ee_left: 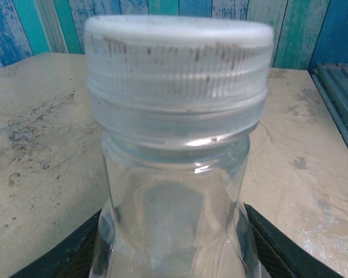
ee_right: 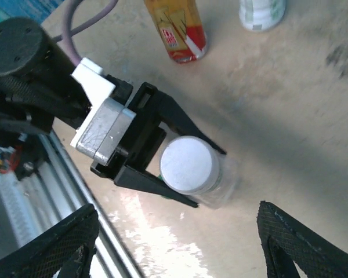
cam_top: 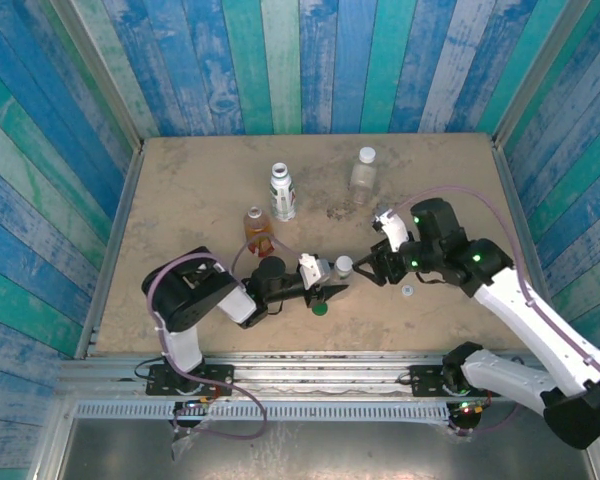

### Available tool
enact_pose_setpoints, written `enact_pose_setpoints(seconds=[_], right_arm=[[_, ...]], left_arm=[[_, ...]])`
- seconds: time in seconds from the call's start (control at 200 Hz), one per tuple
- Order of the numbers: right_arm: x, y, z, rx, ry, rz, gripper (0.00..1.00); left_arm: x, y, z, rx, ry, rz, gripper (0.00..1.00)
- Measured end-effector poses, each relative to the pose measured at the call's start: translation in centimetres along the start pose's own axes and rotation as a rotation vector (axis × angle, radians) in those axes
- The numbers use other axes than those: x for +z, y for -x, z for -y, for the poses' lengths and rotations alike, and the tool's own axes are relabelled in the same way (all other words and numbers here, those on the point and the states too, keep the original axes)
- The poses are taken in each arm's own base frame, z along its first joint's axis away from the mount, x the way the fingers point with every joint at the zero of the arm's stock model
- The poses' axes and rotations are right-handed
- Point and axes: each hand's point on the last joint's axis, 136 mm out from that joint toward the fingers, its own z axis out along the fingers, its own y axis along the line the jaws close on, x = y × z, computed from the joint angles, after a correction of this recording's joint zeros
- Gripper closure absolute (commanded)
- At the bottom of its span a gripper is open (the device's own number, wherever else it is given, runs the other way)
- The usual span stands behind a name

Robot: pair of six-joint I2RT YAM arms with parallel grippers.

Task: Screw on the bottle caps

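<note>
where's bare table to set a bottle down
Free: the far-left table beside the white-labelled plastic bottle, and the far-right corner past the tall clear plastic bottle. Crowded: near centre, where the left gripper holds the small clear capped bottle near the dark green round cap.

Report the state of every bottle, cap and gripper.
small clear bottle: upright, capped, gripped
white cap: on that bottle, tightness unclear
left gripper: shut on small clear bottle
right gripper: open above the cap
green cap: loose on table
second white cap: loose on table
amber bottle: upright, free
white-labelled bottle: upright, free
large clear bottle: upright, free
</note>
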Motion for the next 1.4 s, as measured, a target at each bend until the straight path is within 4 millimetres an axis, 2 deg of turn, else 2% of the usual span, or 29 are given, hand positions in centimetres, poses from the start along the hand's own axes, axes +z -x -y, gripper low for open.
enact_pose_setpoints(seconds=[0.115,0.21,0.335,0.491,0.986,1.237,1.337,1.402], right_arm=[[-1.4,-0.1,-0.2,-0.195,-0.041,0.012,0.23],[-1.8,-0.4,-0.6,-0.358,-0.063,-0.012,0.27],[-1.3,-0.9,-1.9,-0.558,-0.04,-0.057,0.31],[0.5,-1.4,-2.7,-0.695,-0.002,-0.121,0.36],[4.0,-3.2,-3.3,-0.783,0.081,-0.252,0.47],[4.1,-3.2,-2.8,-0.79,0.055,-0.263,0.56],[4.1,-3.3,-2.8,-0.791,0.055,-0.264,0.57],[4.2,-3.4,-2.8,-0.79,0.056,-0.266,0.64]], left_arm=[[-0.3,0.1,0.3,0.057,-0.012,-0.047,0.48],[-0.4,0.1,0.9,0.097,-0.031,-0.079,0.48],[-0.7,0.2,1.9,0.143,-0.06,-0.118,0.47],[-1.1,0.5,2.4,0.178,-0.076,-0.137,0.47],[-1.2,0.6,2.6,0.177,-0.087,-0.133,0.47],[-1.3,1.2,3.0,0.182,-0.104,-0.111,0.46],[-1.4,1.3,3.0,0.183,-0.103,-0.109,0.46],[-1.4,1.3,3.0,0.183,-0.103,-0.111,0.46]])
